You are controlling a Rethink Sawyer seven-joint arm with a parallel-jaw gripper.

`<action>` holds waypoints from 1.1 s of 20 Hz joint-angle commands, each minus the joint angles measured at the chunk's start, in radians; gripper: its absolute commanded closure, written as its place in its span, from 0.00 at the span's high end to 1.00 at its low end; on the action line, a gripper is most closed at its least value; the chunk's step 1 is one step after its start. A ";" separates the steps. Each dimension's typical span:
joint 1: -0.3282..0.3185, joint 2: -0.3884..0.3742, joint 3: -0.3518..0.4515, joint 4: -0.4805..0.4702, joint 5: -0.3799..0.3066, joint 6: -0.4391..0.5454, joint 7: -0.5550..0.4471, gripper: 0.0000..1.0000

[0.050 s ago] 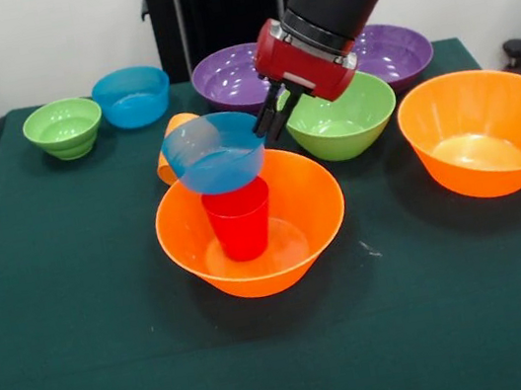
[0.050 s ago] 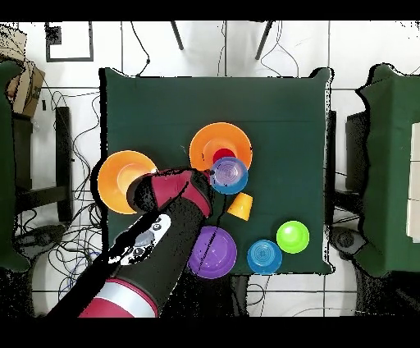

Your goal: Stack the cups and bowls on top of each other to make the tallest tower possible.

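A large orange bowl sits mid-table as the tower's base, and a red cup stands upright inside it. Just above the cup hangs a small blue bowl, tilted. My gripper is shut on the rim at its right side. Whether the bowl's underside touches the cup's rim I cannot tell. An orange cup lies on its side behind the blue bowl, partly hidden by it.
Along the back stand a small green bowl, a second blue bowl, and two purple bowls. A medium green bowl and another large orange bowl sit at the right.
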 commanded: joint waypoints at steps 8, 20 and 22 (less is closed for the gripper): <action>-0.026 0.088 0.110 -0.100 0.054 -0.116 0.167 0.00; -0.032 0.125 0.114 -0.094 0.092 -0.167 0.159 0.00; -0.031 0.129 0.112 -0.101 0.097 -0.161 0.153 0.00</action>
